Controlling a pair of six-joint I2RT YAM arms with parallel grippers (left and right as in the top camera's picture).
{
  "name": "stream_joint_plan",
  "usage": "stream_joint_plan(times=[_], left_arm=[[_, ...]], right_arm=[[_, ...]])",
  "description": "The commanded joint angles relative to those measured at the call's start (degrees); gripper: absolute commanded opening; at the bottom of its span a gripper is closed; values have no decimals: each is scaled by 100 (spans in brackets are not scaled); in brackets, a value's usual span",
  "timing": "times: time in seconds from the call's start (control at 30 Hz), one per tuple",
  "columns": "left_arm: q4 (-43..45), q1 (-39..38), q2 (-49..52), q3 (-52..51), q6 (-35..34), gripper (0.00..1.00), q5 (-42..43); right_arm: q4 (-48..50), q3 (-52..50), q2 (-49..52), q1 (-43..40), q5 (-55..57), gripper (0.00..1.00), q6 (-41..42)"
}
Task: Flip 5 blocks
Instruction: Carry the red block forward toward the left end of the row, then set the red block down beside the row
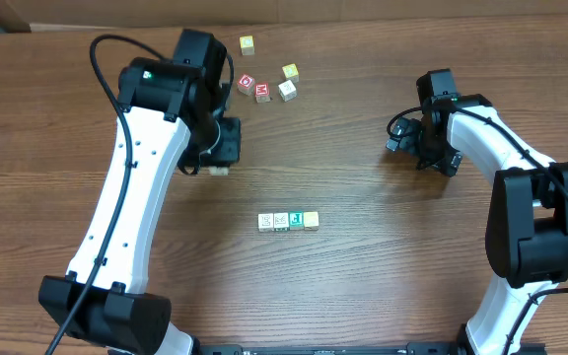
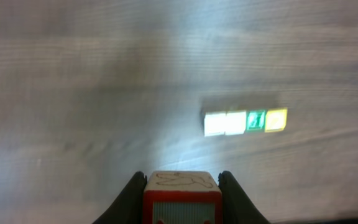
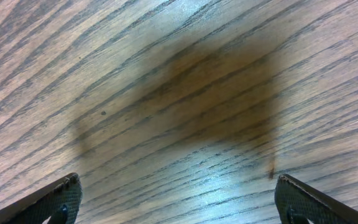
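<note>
Fingers of the left hand (image 2: 182,186) are nearly closed, clamped on the red-faced block (image 2: 182,200) from both sides — high over the counter (image 1: 383,286), not touching it. Ahead, the other four lie in a tight row, touching: whitish block (image 1: 265,222), second whitish block (image 1: 280,221), green block (image 1: 296,220), yellowish block (image 1: 311,220). The right hand (image 3: 179,208) gapes fully open, holding nothing — well apart from the row.
</note>
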Motion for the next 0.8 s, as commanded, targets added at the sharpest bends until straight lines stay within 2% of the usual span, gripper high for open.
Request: stream_joint_plan(times=[0.0,0.13,0.27,0.53,0.77], left_arm=[[-92,-122,-76,-188,-516,8,-186],[-11,-219,-85,-809,-706,8,-179],[485,-299,-96,-1700,-1008,4,-164],[2223,-348,-96,-3585,-1211,5,179],[3633,-350,-94,-4415,-1235,5,11]], right_arm=[[11,-33,-22,-4,57,100,0],[11,-33,-22,-4,57,100,0],[11,-33,-22,-4,57,100,0],[11,-33,-22,-4,57,100,0],[11,-33,-22,-4,57,100,-2]])
